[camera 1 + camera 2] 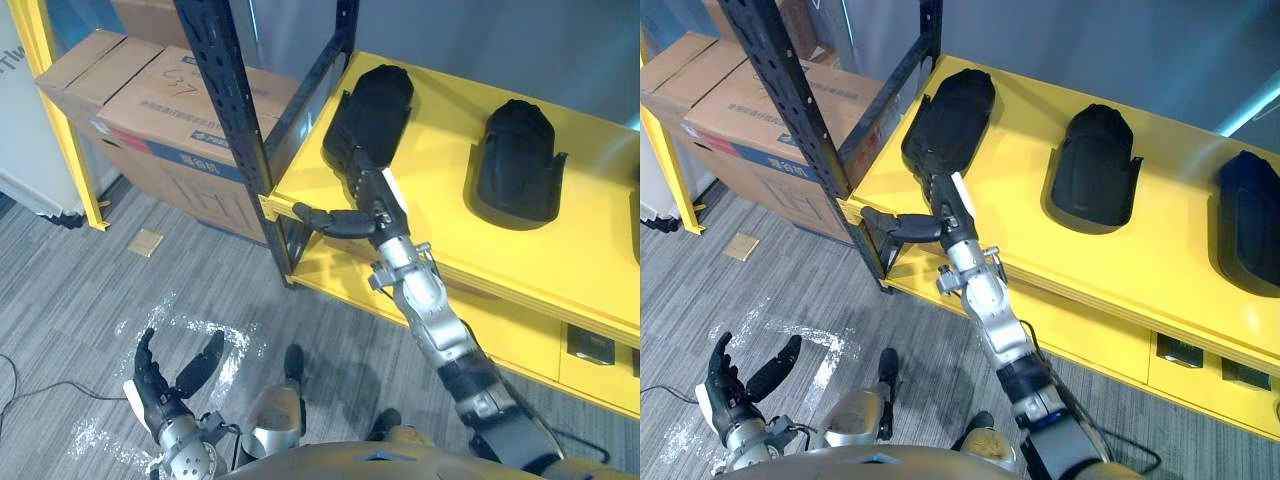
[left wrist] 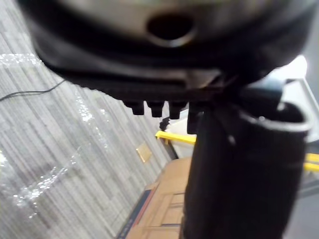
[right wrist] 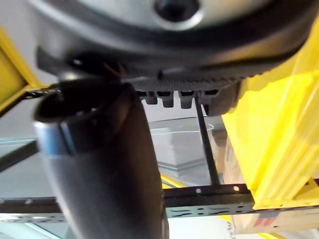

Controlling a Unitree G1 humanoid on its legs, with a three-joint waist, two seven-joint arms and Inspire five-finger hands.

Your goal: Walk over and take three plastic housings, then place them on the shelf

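Observation:
Three black plastic housings lie on the yellow shelf [image 1: 1025, 225]: the left housing [image 1: 955, 110] by the corner, the middle housing [image 1: 1095, 165] and the right housing [image 1: 1248, 220] at the view's edge. My right hand [image 1: 365, 205] is moving at the near end of the left housing, fingers straight against it and thumb [image 1: 325, 218] stretched out over the shelf's corner. It grips nothing. High over the carpet at the lower left, my left hand [image 1: 165, 385] is open and holds nothing.
A black perforated shelf post [image 1: 230, 110] stands at the shelf's left corner. Behind it are cardboard boxes [image 1: 170, 110] and a yellow upright [image 1: 60, 120]. A lower yellow shelf [image 1: 340, 270] sits beneath. The grey carpet [image 1: 100, 300] has white streaks.

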